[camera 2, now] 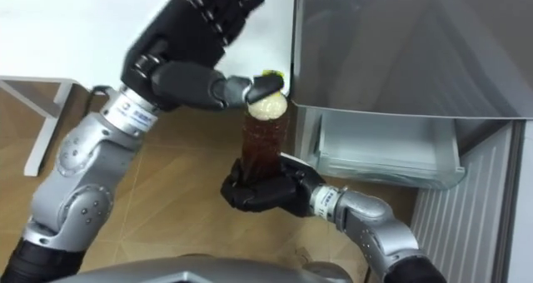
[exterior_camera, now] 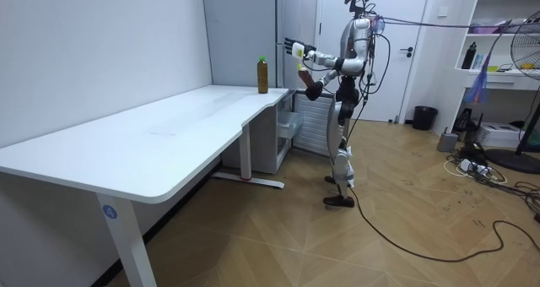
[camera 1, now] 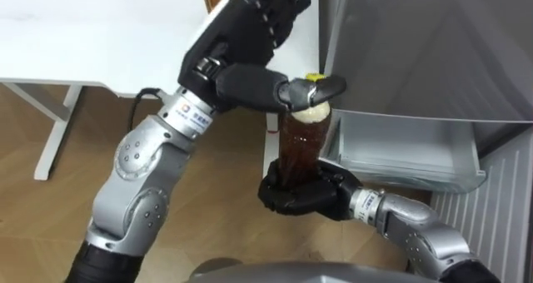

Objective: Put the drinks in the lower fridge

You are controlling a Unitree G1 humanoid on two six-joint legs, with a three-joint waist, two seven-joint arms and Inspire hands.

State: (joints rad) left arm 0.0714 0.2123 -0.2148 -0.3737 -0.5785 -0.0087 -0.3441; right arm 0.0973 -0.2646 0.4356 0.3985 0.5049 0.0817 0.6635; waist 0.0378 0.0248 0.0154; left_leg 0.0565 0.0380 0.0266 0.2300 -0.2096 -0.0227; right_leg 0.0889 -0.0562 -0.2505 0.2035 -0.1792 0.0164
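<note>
Gripping the lower body of the clear plastic bottle of dark brown drink (camera 1: 298, 146), the right hand (camera 1: 296, 196) has its fingers curled fully round it. It holds it in the air close before the robot. The bottle's long axis is tilted, with the yellow cap up and leaning away from the robot.

Directly above, the left hand (camera 1: 246, 33) is spread, its fingers (camera 1: 279, 7) straight and pointing up and away from the bottle. Its thumb lies across the cap, touching but not clasping.

The pale translucent drawer (camera 1: 408, 154) stands pulled out low in the grey fridge (camera 1: 416, 42), just beside the bottle on the robot's right and slightly beyond it. The right hand is the nearer one. Assessment: the bottle should travel rightward and down into the drawer, the thumb lifting off the cap first. An upright bottle may foul the fridge body overhanging the drawer.

Farthest off, a second brown bottle with a green cap (exterior_camera: 262, 74) stands at the fridge-side end of the white bench (camera 1: 83, 33), not yet moved.
</note>
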